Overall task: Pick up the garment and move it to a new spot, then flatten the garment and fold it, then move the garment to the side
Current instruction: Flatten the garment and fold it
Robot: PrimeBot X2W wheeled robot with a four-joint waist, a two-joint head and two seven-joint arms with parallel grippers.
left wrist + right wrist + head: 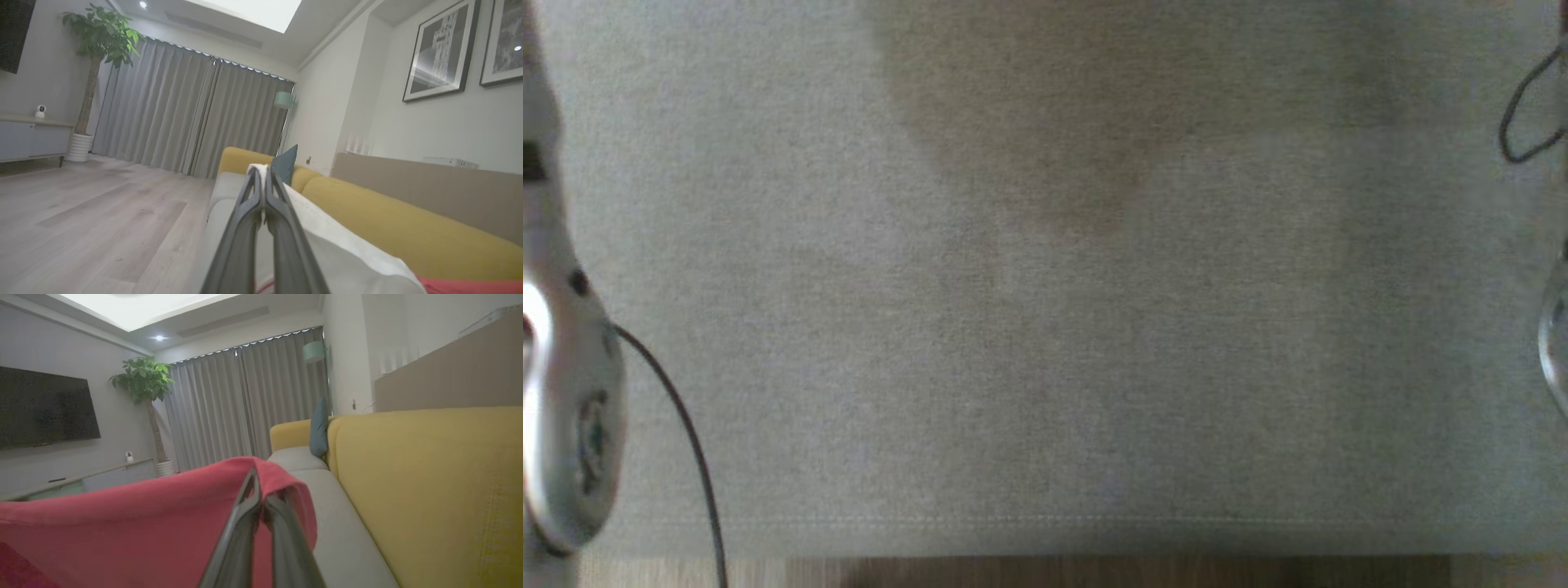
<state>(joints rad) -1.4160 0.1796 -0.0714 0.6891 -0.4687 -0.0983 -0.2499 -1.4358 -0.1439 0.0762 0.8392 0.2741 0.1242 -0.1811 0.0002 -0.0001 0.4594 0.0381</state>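
- The sofa seat [1045,327] is spreading across the head view, its edge running just above a strip of floor [1094,573].
- The left forearm [564,408] is sitting at that view's left edge.
- The left gripper [264,171] is clamping the garment's edge, the sofa [408,228] stretching to its right.
- A cushion [286,163] is leaning at the sofa's far end, curtains [184,114] hanging behind.
- A plant [98,41] is standing left of the curtains.
- The right gripper [263,490] is clamping the garment, which is draping leftward.

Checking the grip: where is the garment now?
In the right wrist view the garment, red here, is pinched in the shut jaws of the right gripper, spreading left, with the yellow sofa backrest on the right.
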